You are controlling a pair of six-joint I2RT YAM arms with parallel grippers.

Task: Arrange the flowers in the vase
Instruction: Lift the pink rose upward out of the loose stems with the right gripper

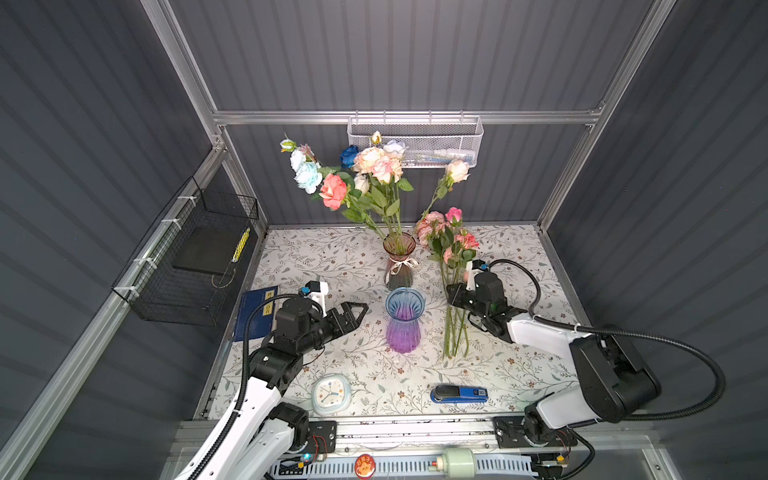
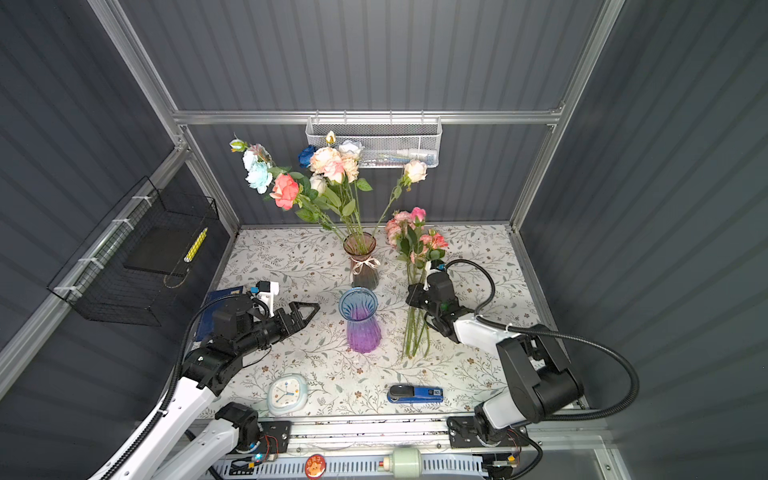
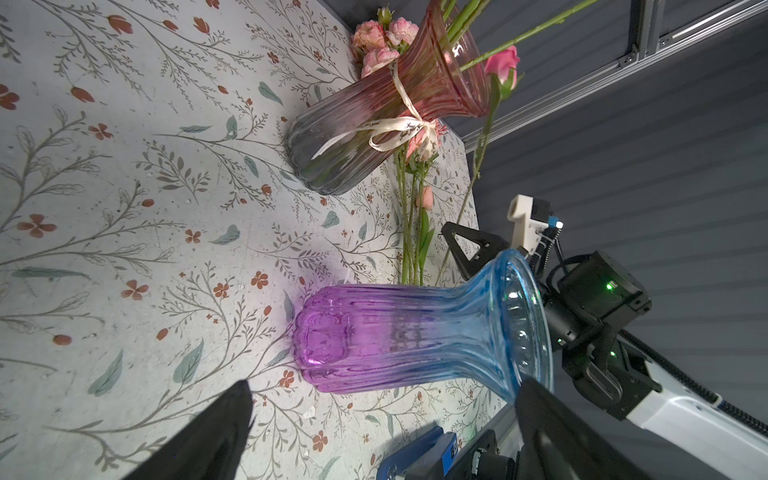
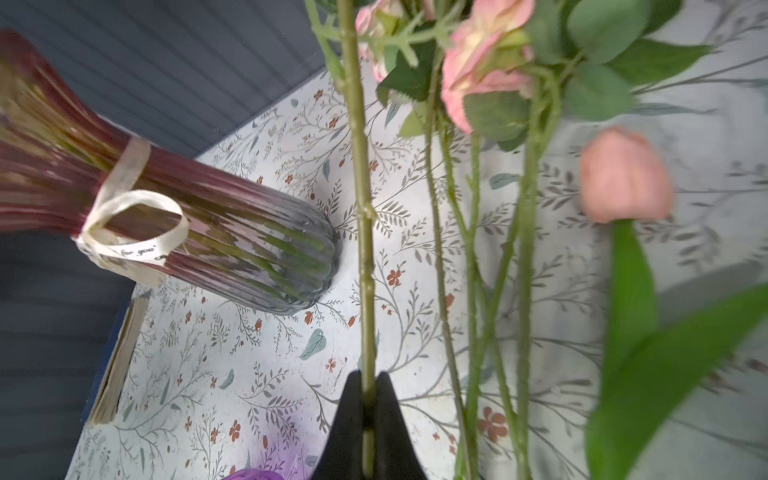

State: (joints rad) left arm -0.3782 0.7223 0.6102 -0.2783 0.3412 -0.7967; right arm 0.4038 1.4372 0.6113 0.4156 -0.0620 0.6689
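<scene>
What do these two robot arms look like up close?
The left arm and right arm have white shells and chunky black joints. A black ribbed hose runs along each. The left gripper and right gripper are black with triangular cut-out fingers. A white camera block sits on each wrist.

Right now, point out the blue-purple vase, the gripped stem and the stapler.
blue-purple vase [image 1: 403, 332], in a top view, purple lower body.
stem [image 4: 365, 249], right wrist view, mid-length, clear of the fingertips.
stapler [image 1: 467, 395], in a top view, blue body.

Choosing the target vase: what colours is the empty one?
Empty vase: blue rim fading to purple base; left wrist view.
</scene>
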